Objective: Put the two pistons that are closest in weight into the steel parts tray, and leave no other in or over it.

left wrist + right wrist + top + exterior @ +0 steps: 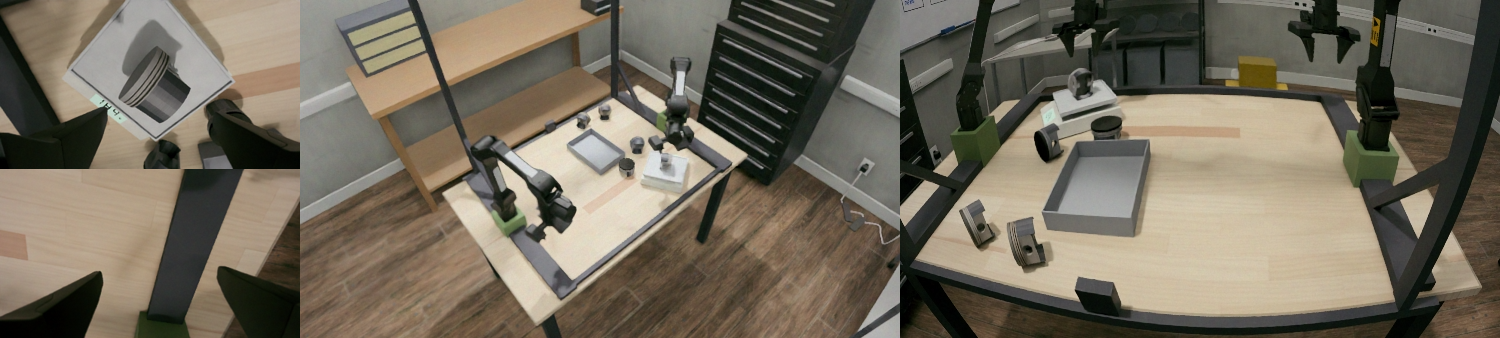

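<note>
Grey walls (660, 30) (1250, 47) surround the table (610, 225) (1250, 200) (264, 38) (113, 244). By the exterior view, I count five pistons: one on the scale (650, 184) (1102, 95) (94, 68) at far left, the weighed piston (666, 160) (1080, 82) (154, 84); a dark-topped piston (627, 167) (1106, 127) (228, 109) and a tipped piston (637, 145) (1048, 142) (163, 155) near it; and two at near left, the outer piston (604, 111) (977, 223) and inner piston (583, 120) (1026, 242). One steel tray (582, 159) (1087, 221) (215, 152) holds none; its wall hides the dark-topped piston's base. My left pincer (667, 147) (1084, 54) (160, 115) and right pincer (548, 235) (1325, 61) (159, 274) are both released, gripping nothing. I can't read the scale's display (1049, 115) (108, 109) reliably.
</note>
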Robot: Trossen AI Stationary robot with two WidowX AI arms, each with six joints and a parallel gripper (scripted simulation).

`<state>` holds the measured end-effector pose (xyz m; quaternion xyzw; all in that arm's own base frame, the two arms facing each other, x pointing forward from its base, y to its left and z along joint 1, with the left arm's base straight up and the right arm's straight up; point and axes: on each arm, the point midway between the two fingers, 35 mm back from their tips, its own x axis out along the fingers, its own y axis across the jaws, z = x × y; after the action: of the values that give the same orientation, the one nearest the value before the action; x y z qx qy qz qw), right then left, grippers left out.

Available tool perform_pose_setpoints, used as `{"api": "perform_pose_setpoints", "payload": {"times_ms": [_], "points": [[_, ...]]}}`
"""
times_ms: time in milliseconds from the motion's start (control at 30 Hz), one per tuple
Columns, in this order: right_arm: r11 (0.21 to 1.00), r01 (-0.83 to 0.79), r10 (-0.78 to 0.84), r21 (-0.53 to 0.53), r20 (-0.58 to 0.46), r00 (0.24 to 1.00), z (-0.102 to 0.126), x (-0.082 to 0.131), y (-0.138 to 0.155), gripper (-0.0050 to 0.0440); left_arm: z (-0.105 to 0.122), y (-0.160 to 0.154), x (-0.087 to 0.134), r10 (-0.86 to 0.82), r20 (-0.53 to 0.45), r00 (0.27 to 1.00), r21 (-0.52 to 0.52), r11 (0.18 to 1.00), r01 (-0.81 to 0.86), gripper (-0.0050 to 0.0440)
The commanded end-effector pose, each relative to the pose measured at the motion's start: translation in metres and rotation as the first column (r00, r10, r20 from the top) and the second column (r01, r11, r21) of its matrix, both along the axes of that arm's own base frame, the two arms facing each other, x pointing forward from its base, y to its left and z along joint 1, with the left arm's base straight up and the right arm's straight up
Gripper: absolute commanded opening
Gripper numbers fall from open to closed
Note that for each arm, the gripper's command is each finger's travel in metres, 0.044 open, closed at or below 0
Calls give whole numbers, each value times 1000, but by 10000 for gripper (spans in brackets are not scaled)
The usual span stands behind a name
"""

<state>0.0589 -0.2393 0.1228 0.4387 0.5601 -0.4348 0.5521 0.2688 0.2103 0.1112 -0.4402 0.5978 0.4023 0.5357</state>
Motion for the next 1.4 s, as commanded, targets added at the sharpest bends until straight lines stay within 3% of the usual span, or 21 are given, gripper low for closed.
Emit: {"api": "perform_pose_setpoints", "payload": {"times_ms": [0, 300, 767, 1100, 1200, 1367], "points": [[999, -6, 7, -31, 10, 1000, 8, 2, -5, 400, 11, -1, 1, -120, 37, 992, 43, 992, 118, 378], [999, -6, 7, -31, 10, 1000, 8, 2, -5, 400, 10, -1, 1, -300, 45, 953, 73, 952, 297, 378], [999, -6, 7, -31, 10, 1000, 8, 2, -5, 400, 10, -1, 1, -582, 46, 812, 127, 810, 573, 378], [999, -6, 7, -31, 10, 1000, 8, 2, -5, 400, 7, -33, -37, -590, 48, 806, 122, 804, 582, 378], [999, -6, 7, -31, 10, 1000, 8, 2, -5, 400, 7, -34, -38, -589, 48, 806, 122, 805, 581, 378], [999, -6, 7, -31, 10, 1000, 8, 2, -5, 400, -5, -45, -57, -622, 89, 778, 236, 772, 590, 378]]}}
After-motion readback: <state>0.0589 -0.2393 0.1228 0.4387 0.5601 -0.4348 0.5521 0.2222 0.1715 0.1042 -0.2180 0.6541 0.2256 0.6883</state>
